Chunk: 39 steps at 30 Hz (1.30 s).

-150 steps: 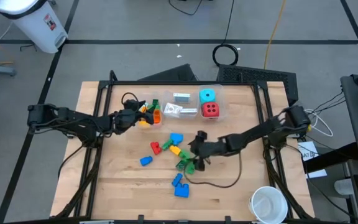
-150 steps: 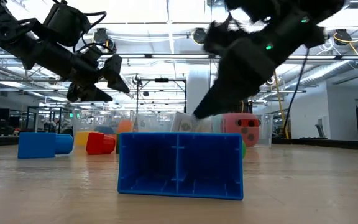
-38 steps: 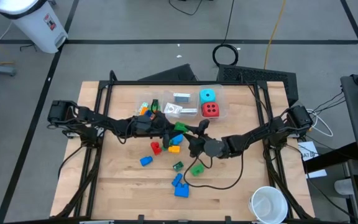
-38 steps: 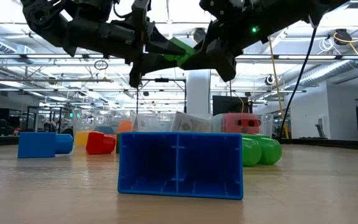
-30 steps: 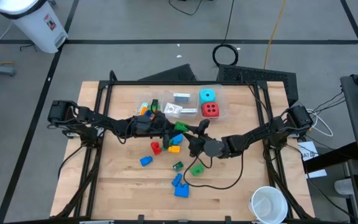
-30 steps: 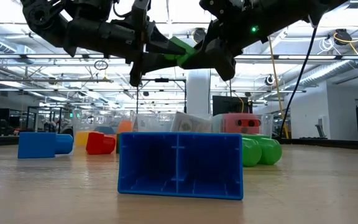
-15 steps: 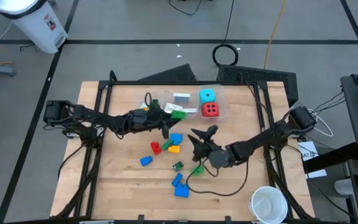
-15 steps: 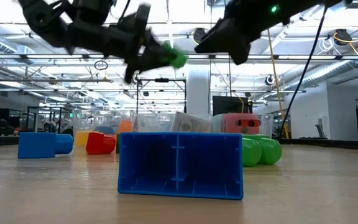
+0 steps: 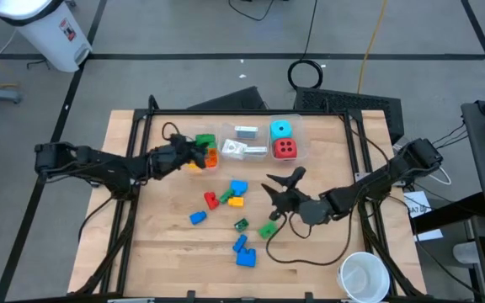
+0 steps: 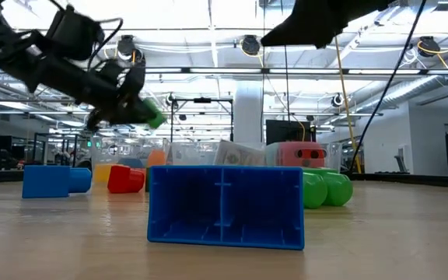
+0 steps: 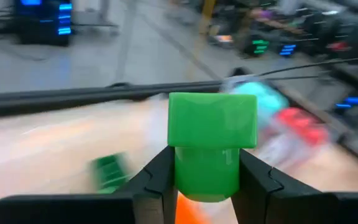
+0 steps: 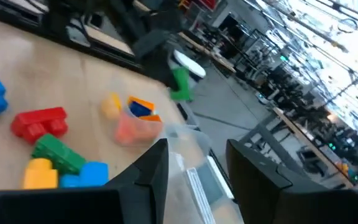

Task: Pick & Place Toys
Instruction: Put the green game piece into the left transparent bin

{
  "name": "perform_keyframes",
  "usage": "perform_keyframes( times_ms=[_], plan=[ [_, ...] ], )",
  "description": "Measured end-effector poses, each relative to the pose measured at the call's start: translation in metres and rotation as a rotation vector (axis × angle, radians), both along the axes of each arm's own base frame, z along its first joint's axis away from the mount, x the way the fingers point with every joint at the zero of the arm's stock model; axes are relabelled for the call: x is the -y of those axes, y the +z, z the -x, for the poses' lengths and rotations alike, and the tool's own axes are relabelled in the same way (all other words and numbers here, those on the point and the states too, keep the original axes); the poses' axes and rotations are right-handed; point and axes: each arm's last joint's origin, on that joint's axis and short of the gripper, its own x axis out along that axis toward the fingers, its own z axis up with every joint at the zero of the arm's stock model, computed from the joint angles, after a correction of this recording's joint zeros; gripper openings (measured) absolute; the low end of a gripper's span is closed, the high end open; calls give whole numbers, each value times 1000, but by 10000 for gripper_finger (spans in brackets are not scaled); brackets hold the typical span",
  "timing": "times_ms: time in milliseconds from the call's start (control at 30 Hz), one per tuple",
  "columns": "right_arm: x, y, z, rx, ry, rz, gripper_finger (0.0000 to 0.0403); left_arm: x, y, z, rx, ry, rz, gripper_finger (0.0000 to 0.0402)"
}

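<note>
My left gripper [image 9: 197,146] is shut on a green brick [image 9: 205,140] above the left clear bin [image 9: 211,156], which holds orange and yellow bricks. In the low view the brick [image 10: 154,118] hangs well above the table. My right gripper [image 9: 281,183] stands open over the table's middle, right of the loose toys, with nothing between its fingers [image 12: 149,167]. Blue [image 9: 238,187], red [image 9: 211,200], yellow [image 9: 236,201] and green [image 9: 267,229] bricks lie flat on the table. The dice [image 9: 283,140] and the cards [image 9: 239,143] sit in the other bins. My left gripper pinches the green brick's narrower round end [image 11: 207,174] between its two fingers [image 11: 159,182]. The wider square end [image 11: 212,119] points away from the gripper. The fingers come from the table's left. The brick is lifted clear of the table and the bin.
A white round cup [image 9: 365,276] stands at the near right corner. A large blue brick [image 10: 225,206] lies near the front edge. A black cable [image 9: 297,252] trails across the table by the right arm. Bare wood shows at the near left.
My left gripper has carried the green brick from the table's middle toward the far left, over the left bin. My right gripper, which was at the brick a second ago, has drawn away from it toward the right edge.
</note>
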Motion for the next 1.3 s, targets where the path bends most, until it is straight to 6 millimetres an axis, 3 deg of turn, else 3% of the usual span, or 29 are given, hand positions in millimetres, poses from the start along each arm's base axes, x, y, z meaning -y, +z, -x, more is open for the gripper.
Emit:
perform_keyframes(
  times_ms=[200, 367, 500, 600, 700, 833, 967, 1300],
  plan=[
    [7, 0, -2, 35, 71, -86, 130, -8, -26, 21, -59, 163, 60, 110],
    [14, 0, -6, 38, 99, -118, 130, -10, -28, 22, -55, 183, 75, 122],
    [16, -4, -8, 11, 183, -182, 138, -9, -29, 22, -59, 155, 81, 245],
    [12, -7, -9, -24, 339, -250, 156, -8, -28, 20, -77, 83, 76, 334],
    [10, -9, -10, -62, 494, -338, 184, -8, -27, 20, -66, 69, 74, 386],
    [8, -16, -8, -144, 632, -477, 226, -8, -27, 20, -63, 69, 80, 365],
    [10, -31, -3, -295, 612, -546, 259, -8, -27, 19, -62, 69, 81, 335],
    [9, -96, -9, -533, 636, -600, 280, -8, -24, 18, -7, 72, 90, 310]
  ],
)
